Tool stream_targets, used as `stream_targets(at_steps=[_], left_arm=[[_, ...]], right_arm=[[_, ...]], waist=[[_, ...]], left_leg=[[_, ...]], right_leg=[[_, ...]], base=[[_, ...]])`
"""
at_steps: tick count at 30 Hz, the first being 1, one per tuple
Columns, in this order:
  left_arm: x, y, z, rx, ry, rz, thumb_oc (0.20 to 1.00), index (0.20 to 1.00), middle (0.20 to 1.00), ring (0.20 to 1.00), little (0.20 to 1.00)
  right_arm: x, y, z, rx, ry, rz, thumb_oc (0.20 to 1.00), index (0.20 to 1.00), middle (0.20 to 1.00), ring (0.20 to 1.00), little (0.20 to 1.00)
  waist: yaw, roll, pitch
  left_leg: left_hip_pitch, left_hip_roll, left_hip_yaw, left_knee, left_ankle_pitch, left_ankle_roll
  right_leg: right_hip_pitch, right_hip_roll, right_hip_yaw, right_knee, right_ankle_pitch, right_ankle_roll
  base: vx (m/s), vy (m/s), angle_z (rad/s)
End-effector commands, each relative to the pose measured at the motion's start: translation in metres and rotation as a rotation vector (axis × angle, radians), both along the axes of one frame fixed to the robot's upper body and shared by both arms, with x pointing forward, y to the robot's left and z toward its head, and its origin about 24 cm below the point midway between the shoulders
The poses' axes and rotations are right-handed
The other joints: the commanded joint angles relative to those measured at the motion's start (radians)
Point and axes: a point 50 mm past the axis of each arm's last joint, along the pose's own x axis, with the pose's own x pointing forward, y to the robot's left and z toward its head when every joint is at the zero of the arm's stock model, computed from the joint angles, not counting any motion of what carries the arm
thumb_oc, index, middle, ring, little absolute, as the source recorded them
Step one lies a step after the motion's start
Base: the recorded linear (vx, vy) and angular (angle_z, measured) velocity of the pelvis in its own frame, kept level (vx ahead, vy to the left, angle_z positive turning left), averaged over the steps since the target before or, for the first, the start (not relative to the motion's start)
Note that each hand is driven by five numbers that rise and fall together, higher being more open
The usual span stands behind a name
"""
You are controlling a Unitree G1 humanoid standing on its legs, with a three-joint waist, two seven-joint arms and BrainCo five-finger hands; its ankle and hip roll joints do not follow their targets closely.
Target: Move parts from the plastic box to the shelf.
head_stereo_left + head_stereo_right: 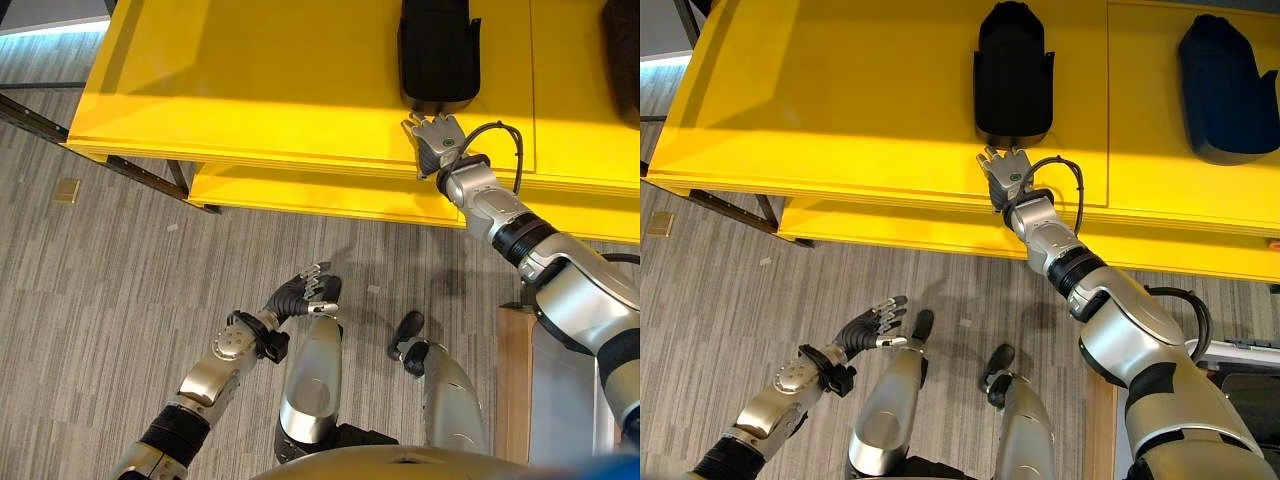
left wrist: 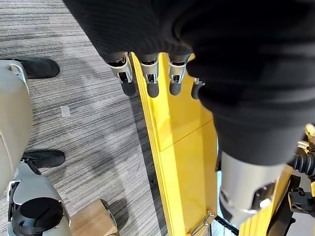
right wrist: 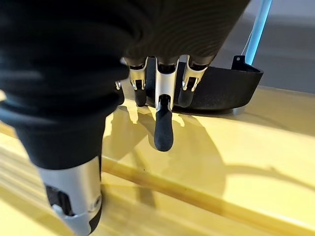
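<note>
Two black parts already lie on top of the yellow shelf (image 1: 840, 120): one black part (image 1: 1013, 75) sits near the shelf's front edge, right in front of my right hand (image 1: 1006, 172), and a second black part (image 1: 1225, 90) lies further along toward the shelf's right end, well apart from the first. So I judge at least two moves done; how many remain I cannot say, since I cannot make out the plastic box itself with any certainty, only a light brown edge low by my right side that may or may not belong to it. My right hand is stretched out over the shelf's front edge with its fingers (image 3: 163, 129) straight and relaxed, holding nothing; from the wrist view the fingertips hang just above the yellow surface, and the near rim of the black part is just beyond them, close but, as far as I can tell, not touching. To me this reads as the part set down and let go of. My left hand (image 1: 305, 293) hangs low over the grey floor, well below the shelf's front edge, fingers loosely extended and empty; its wrist view looks along the shelf's yellow edge
</note>
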Motion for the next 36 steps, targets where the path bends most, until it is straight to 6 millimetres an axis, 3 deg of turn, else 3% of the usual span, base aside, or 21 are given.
stream_targets(at_steps=[1, 8, 10, 13, 14, 17, 20, 23, 24, 26, 28, 33, 36], left_arm=[[-0.007, -0.013, 0.011, -0.019, -0.055, -0.071, 1.000, 1.000, 1.000, 1.000, 1.000], [-0.006, -0.014, 0.011, -0.024, -0.058, -0.071, 1.000, 1.000, 1.000, 1.000, 1.000], [-0.007, -0.014, 0.009, -0.036, -0.065, -0.058, 1.000, 1.000, 1.000, 1.000, 1.000], [-0.009, -0.014, 0.010, -0.059, -0.071, -0.024, 1.000, 1.000, 1.000, 1.000, 1.000], [-0.010, -0.013, 0.011, -0.075, -0.074, -0.003, 1.000, 1.000, 1.000, 1.000, 1.000], [-0.012, -0.002, 0.017, -0.106, -0.099, 0.084, 1.000, 1.000, 1.000, 1.000, 1.000], [-0.010, 0.003, 0.014, -0.119, -0.116, 0.144, 1.000, 1.000, 1.000, 1.000, 1.000], [-0.010, 0.002, 0.011, -0.118, -0.124, 0.153, 1.000, 1.000, 1.000, 1.000, 1.000], [-0.010, 0.002, 0.010, -0.120, -0.128, 0.154, 1.000, 1.000, 1.000, 1.000, 1.000], [-0.011, 0.002, 0.010, -0.114, -0.133, 0.145, 1.000, 1.000, 1.000, 1.000, 1.000], [-0.013, 0.004, 0.011, -0.105, -0.130, 0.130, 1.000, 1.000, 1.000, 1.000, 1.000], [-0.017, 0.004, 0.011, -0.116, -0.127, 0.104, 1.000, 1.000, 1.000, 1.000, 1.000], [-0.020, -0.007, 0.010, -0.131, -0.112, 0.037, 1.000, 1.000, 1.000, 1.000, 1.000]], right_arm=[[0.008, -0.011, 0.036, 0.018, -0.084, -0.070, 1.000, 1.000, 1.000, 1.000, 1.000], [0.008, -0.002, 0.037, 0.057, -0.076, -0.054, 1.000, 1.000, 1.000, 1.000, 1.000], [0.007, -0.002, 0.027, 0.245, 0.010, -0.030, 1.000, 1.000, 1.000, 1.000, 1.000], [-0.003, -0.003, 0.008, 0.385, 0.105, 0.032, 1.000, 1.000, 1.000, 1.000, 1.000], [-0.011, -0.001, 0.002, 0.426, 0.144, 0.060, 1.000, 1.000, 1.000, 1.000, 1.000], [-0.060, 0.009, -0.014, 0.533, 0.244, 0.283, 1.000, 1.000, 1.000, 1.000, 1.000], [-0.107, 0.025, -0.011, 0.542, 0.317, 0.529, 1.000, 1.000, 1.000, 1.000, 1.000], [-0.124, 0.034, -0.012, 0.545, 0.393, 0.655, 1.000, 1.000, 1.000, 1.000, 1.000], [-0.136, 0.041, -0.014, 0.543, 0.527, 0.752, 1.000, 1.000, 1.000, 1.000, 1.000], [-0.148, 0.045, -0.014, 0.572, 0.620, 0.822, 1.000, 1.000, 1.000, 1.000, 1.000], [-0.153, 0.039, -0.008, 0.739, 0.691, 0.876, 1.000, 1.000, 1.000, 1.000, 1.000], [-0.154, 0.020, 0.002, 0.995, 0.610, 0.872, 1.000, 1.000, 1.000, 1.000, 1.000], [-0.154, -0.015, -0.004, 1.304, 0.443, 0.716, 1.000, 1.000, 1.000, 1.000, 1.000]], waist=[[0.009, 0.009, 0.012], [0.008, 0.012, 0.011], [-0.002, 0.011, 0.008], [-0.032, 0.006, 0.007], [-0.050, 0.002, 0.008], [-0.137, -0.017, 0.005], [-0.192, -0.036, -0.001], [-0.203, -0.041, -0.006], [-0.205, -0.042, -0.011], [-0.204, -0.043, -0.015], [-0.204, -0.047, -0.026], [-0.227, -0.052, -0.047], [-0.291, -0.058, -0.076]], left_leg=[[0.005, 0.005, -0.005, -0.046, 0.068, 0.022], [0.006, 0.007, -0.003, -0.048, 0.070, 0.021], [0.014, 0.007, 0.001, -0.056, 0.071, 0.020], [0.028, 0.012, 0.011, -0.061, 0.068, 0.022], [0.032, 0.013, 0.017, -0.058, 0.065, 0.023], [0.044, 0.029, 0.052, -0.059, 0.056, 0.031], [0.057, 0.038, 0.080, -0.056, 0.044, 0.035], [0.065, 0.041, 0.087, -0.055, 0.038, 0.037], [0.070, 0.040, 0.088, -0.054, 0.035, 0.039], [0.076, 0.041, 0.085, -0.053, 0.034, 0.037], [0.096, 0.037, 0.082, -0.056, 0.031, 0.038], [0.125, 0.033, 0.095, -0.063, 0.019, 0.042], [0.153, 0.030, 0.139, -0.072, 0.000, 0.050]], right_leg=[[0.073, -0.035, -0.006, 0.062, -0.013, 0.096], [0.071, -0.036, -0.003, 0.062, -0.011, 0.098], [0.078, -0.036, 0.001, 0.049, -0.008, 0.099], [0.085, -0.041, 0.013, 0.036, -0.002, 0.101], [0.085, -0.041, 0.022, 0.032, 0.001, 0.102], [0.078, -0.035, 0.065, 0.005, 0.019, 0.108], [0.086, -0.026, 0.098, -0.022, 0.028, 0.112], [0.094, -0.024, 0.106, -0.026, 0.027, 0.114], [0.102, -0.024, 0.111, -0.030, 0.026, 0.113], [0.112, -0.023, 0.110, -0.032, 0.023, 0.113], [0.141, -0.024, 0.108, -0.050, 0.026, 0.113], [0.170, -0.028, 0.118, -0.092, 0.040, 0.121], [0.185, -0.031, 0.158, -0.173, 0.087, 0.144]], base=[[0.00, 0.000, 0.00], [0.00, 0.006, 0.00], [-0.03, 0.110, 0.01], [-0.01, 0.127, 0.02], [-0.04, 0.154, 0.04], [-0.05, 0.154, -0.15], [-0.06, 0.082, -0.40], [-0.04, 0.033, -0.22], [-0.04, 0.040, 0.00], [-0.01, 0.017, 0.01], [0.01, 0.070, 0.03], [-0.01, 0.120, 0.04], [-0.08, 0.252, -0.03]])
